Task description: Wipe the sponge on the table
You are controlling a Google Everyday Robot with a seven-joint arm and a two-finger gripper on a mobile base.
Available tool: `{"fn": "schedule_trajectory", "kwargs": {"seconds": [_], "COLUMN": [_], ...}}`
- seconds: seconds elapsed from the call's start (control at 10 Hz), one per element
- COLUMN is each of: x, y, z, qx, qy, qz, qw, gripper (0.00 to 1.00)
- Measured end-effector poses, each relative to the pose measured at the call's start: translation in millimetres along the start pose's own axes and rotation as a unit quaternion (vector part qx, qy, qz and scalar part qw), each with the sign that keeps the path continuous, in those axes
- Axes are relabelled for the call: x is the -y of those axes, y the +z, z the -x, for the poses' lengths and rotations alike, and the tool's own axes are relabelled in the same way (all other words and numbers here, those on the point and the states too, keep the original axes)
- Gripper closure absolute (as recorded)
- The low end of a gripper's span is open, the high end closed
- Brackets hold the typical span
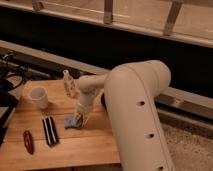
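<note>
The pincer [80,117] sits on the right edge of the blue sponge [71,122]; whether it pinches it, I cannot tell. The sponge lies flat mid-tabletop [92,145], roughly square, with no clear long axis. A striped block [49,131] lies just left; a white cup [39,97] and a bottle [68,83] stand behind.

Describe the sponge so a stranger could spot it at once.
Start at the wooden table; near its middle the end effector points down. At its tip lies the sponge, a small blue pad, unlike the black-and-white striped block beside it.
</note>
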Motion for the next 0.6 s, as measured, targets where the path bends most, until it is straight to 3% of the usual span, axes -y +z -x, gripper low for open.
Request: {"fn": "schedule_trajectory", "kwargs": {"seconds": [0.6], "x": [1.6], "y": [-3.1], "z": [10.3], "qx": [0.004], "qy": [-0.003], "qz": [-0.001], "qw": [1.0000], "gripper": [1.00]}}
